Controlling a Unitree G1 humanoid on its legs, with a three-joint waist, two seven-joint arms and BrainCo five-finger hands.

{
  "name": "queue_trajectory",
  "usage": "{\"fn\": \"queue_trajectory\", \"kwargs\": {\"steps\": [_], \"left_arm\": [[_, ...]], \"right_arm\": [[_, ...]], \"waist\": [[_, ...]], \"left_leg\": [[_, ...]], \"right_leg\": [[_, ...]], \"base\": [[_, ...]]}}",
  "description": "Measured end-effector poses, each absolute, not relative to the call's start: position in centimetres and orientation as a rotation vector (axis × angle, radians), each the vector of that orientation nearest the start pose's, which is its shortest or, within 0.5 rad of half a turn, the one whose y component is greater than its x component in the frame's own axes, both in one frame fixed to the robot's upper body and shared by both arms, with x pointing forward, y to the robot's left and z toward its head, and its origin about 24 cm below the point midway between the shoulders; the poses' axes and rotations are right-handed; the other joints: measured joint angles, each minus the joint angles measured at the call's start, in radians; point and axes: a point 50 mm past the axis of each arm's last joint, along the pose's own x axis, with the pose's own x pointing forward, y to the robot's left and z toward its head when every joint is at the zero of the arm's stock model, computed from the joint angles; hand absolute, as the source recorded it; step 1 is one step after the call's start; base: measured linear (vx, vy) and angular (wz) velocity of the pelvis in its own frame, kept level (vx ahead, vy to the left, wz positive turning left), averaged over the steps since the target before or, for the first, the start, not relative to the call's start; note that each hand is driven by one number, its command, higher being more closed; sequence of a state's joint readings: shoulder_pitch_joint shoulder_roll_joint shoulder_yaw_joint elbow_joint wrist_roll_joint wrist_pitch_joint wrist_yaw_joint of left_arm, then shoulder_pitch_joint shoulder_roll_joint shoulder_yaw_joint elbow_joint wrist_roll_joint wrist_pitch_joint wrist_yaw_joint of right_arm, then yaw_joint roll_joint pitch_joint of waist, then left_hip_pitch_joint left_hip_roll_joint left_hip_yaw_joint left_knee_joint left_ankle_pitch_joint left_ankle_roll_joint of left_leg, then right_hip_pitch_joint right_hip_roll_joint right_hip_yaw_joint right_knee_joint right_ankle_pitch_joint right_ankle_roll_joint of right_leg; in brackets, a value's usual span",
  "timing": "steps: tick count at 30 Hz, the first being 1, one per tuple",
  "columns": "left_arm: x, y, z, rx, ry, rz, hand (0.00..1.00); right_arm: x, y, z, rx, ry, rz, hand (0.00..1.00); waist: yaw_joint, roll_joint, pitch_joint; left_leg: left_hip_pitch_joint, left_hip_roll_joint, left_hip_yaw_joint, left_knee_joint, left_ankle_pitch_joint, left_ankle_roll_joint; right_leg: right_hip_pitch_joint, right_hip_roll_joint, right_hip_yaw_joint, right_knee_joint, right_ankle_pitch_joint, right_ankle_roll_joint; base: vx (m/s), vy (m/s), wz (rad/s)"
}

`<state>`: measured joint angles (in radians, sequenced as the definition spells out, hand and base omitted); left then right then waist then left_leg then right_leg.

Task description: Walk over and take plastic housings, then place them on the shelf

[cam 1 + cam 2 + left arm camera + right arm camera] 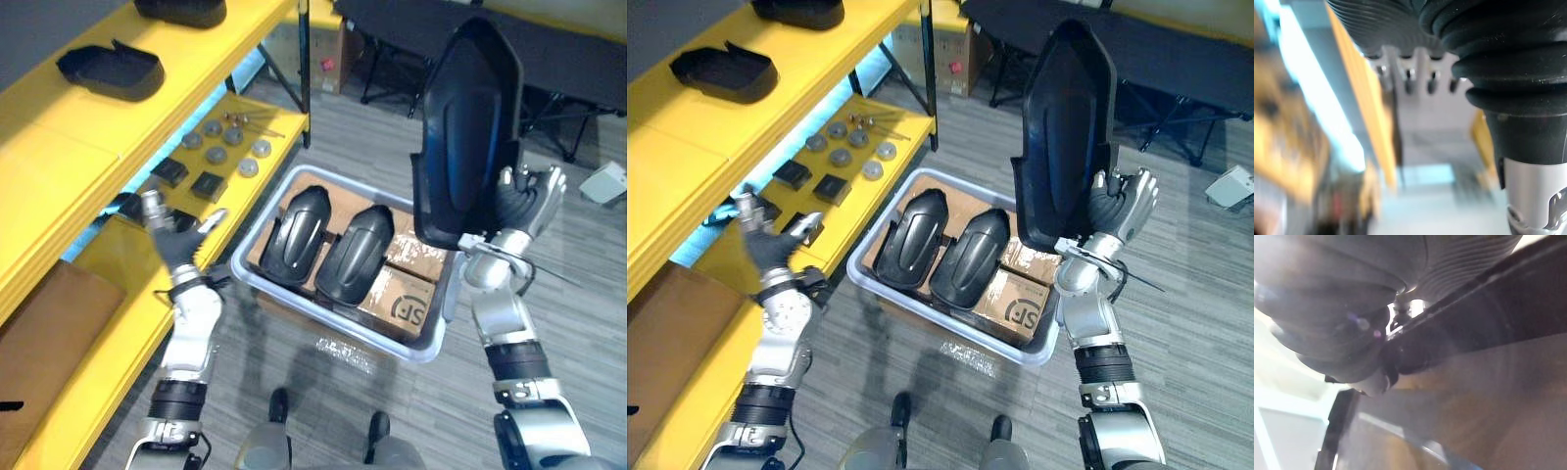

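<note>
On the yellow shelf [59, 137], a shelved housing [110, 70] lies back from the front edge, with bare board beside it. The left hand [176, 243] hangs spread and empty by the lower tier. Two binned housings [294, 235] lie in the grey bin [423, 352]. Above its right rim, the right hand [524, 201] clasps an upright housing [465, 127] in open air.
</note>
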<state>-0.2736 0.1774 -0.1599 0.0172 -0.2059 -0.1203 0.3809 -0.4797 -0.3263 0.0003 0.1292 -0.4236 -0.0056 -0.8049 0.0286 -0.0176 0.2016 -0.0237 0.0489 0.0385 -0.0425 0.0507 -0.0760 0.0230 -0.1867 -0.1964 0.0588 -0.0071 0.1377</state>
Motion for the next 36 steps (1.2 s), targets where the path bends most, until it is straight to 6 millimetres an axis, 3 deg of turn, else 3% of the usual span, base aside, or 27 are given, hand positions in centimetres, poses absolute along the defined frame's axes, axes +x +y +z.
{"fn": "queue_trajectory", "kwargs": {"steps": [4, 7, 20, 32, 33, 36], "left_arm": [[29.8, 10.0, 9.9, -0.188, -0.142, -0.148, 0.0], [30.4, 8.1, 9.1, -0.256, -0.034, -0.276, 0.0], [32.0, 7.2, 8.7, -0.405, 0.067, -0.358, 0.0], [33.0, 6.7, 11.6, -0.442, -0.053, -0.318, 0.0], [33.0, 6.8, 11.7, -0.452, -0.063, -0.3, 1.0], [33.0, 6.9, 12.1, -0.499, -0.093, -0.271, 1.0]], "right_arm": [[30.6, -18.5, 19.8, -0.532, -0.789, -0.706, 1.0], [30.8, -17.1, 20.5, -0.539, -0.839, -0.638, 1.0], [31.0, -14.3, 19.5, -0.554, -0.862, -0.446, 1.0], [31.2, -10.4, 17.2, -0.525, -0.807, -0.264, 1.0], [31.2, -10.3, 17.1, -0.517, -0.8, -0.262, 1.0], [31.2, -10.2, 16.1, -0.496, -0.752, -0.253, 1.0]], "waist": [[-0.03, -0.002, -0.025], [-0.045, -0.001, -0.025], [-0.053, -0.002, -0.052], [-0.055, -0.014, -0.067], [-0.055, -0.015, -0.068], [-0.055, -0.027, -0.075]], "left_leg": [[0.025, 0.0, 0.024, -0.037, 0.016, 0.005], [0.026, 0.004, 0.03, -0.037, 0.022, 0.005], [0.024, 0.031, 0.053, -0.044, 0.04, -0.01], [0.023, 0.03, 0.046, -0.044, 0.048, -0.008], [0.023, 0.03, 0.046, -0.044, 0.048, -0.008], [0.023, 0.03, 0.047, -0.044, 0.048, -0.008]], "right_leg": [[0.004, 0.002, 0.025, -0.027, 0.025, 0.003], [0.011, 0.011, 0.037, -0.058, 0.051, -0.002], [0.011, 0.046, 0.059, -0.104, 0.089, -0.018], [0.013, 0.046, 0.058, -0.104, 0.093, -0.017], [0.013, 0.046, 0.058, -0.104, 0.093, -0.017], [0.012, 0.045, 0.058, -0.105, 0.093, -0.017]], "base": [[-0.04, 0.021, -0.19], [-0.09, 0.002, -0.16], [-0.05, -0.015, -0.07], [-0.03, 0.0, 0.0], [-0.03, 0.0, 0.0], [-0.01, 0.0, 0.0]]}}
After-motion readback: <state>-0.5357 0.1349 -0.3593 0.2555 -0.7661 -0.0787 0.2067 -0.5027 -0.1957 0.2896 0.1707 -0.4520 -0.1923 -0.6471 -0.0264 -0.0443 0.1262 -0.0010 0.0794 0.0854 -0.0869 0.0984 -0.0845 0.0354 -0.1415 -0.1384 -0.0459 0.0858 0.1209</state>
